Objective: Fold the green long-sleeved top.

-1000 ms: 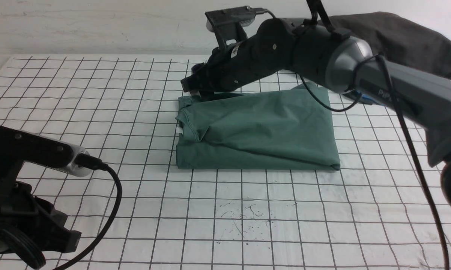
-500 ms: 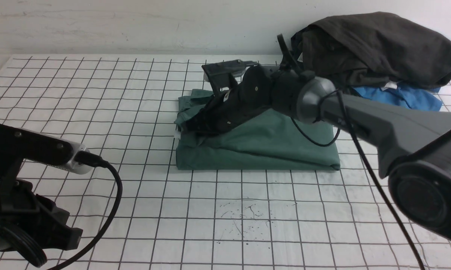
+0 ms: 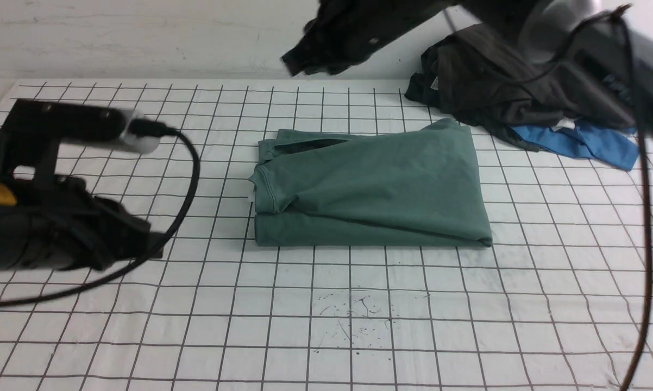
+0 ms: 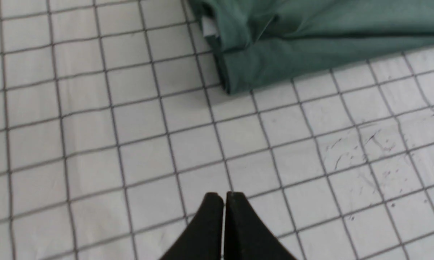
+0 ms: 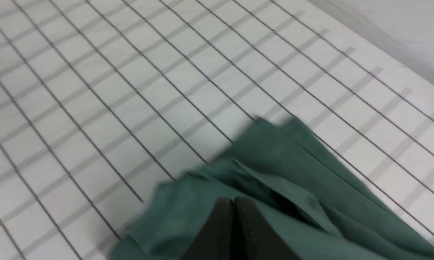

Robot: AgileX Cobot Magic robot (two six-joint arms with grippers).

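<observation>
1. Fingers of both grippers are pressed together with nothing between them: the left gripper [image 4: 224, 196] well above bare tabletop [image 3: 359, 304], the right gripper [image 5: 234, 202] raised above the green long-sleeved top [image 3: 370, 184].
2. That top lies as a compact rectangle mid-tabletop, apparently folded, but the arms still have reason to grip it.
3. A dark grey garment [image 3: 495, 81] and blue garment [image 3: 582, 141] sit far right, just beside the top's corner, obstructing nothing.

both arms are matte black, the left arm [image 3: 49, 239] carrying a boxy black-and-silver camera [image 3: 82, 127] with a thick black cable [image 3: 188, 184] and a small yellow mark, the right arm [image 3: 576, 32] showing a grey sleeve with thin black cable.
</observation>
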